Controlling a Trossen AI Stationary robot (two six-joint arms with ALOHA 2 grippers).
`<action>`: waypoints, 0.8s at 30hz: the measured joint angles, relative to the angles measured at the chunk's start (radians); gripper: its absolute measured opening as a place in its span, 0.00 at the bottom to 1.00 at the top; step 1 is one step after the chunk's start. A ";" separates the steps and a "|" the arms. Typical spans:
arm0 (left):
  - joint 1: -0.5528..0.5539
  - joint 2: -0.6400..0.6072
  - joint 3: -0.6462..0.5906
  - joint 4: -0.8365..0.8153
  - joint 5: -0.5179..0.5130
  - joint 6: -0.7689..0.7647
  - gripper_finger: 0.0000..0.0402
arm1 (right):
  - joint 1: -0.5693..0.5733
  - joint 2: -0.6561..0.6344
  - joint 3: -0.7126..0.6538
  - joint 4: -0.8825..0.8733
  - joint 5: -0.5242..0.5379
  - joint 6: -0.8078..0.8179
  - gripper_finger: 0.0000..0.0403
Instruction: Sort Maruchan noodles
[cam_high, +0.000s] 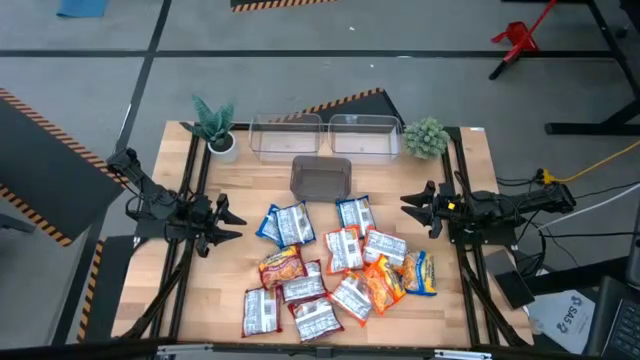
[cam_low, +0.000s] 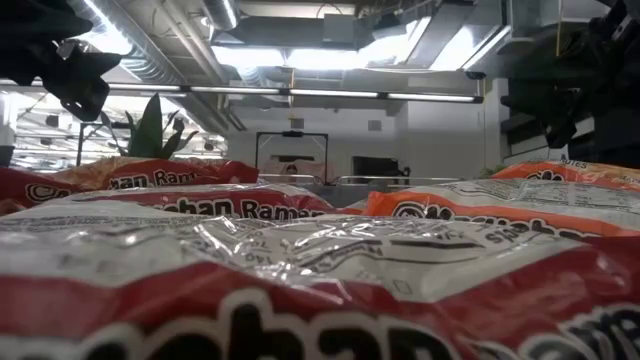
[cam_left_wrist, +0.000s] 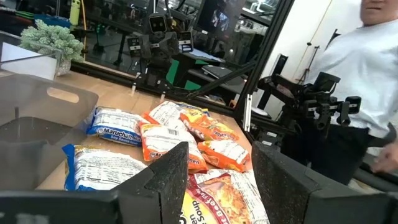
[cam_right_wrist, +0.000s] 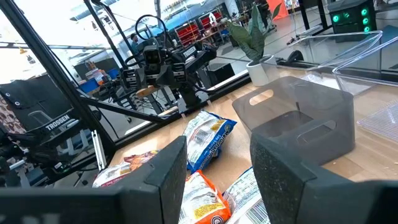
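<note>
Packets of crinkly plastic Maruchan noodles (cam_high: 335, 272) crowd lower centre; right tool (cam_high: 412, 203) and left tool (cam_high: 232, 220), both part open and empty, should single out an edge packet.

High view straight down, low view pressed against noodles (cam_low: 300, 270), wrist views facing across them

A wooden table (cam_high: 230, 275) carries scattered ramen packets (cam_high: 330, 265) at lower centre, a grey tray (cam_high: 321, 177), two clear bins (cam_high: 325, 137) and two potted plants (cam_high: 215, 128) along its upper edge.
</note>
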 joint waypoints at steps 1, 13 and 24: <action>0.000 0.000 0.000 0.000 0.000 0.000 0.42 | 0.000 0.000 0.000 0.000 0.000 0.000 0.41; 0.000 0.000 0.000 0.000 0.000 0.000 0.42 | 0.000 0.000 0.000 0.000 0.000 0.000 0.41; 0.000 0.000 0.000 0.000 0.000 0.000 0.42 | 0.000 -0.001 -0.001 0.065 0.002 0.004 0.41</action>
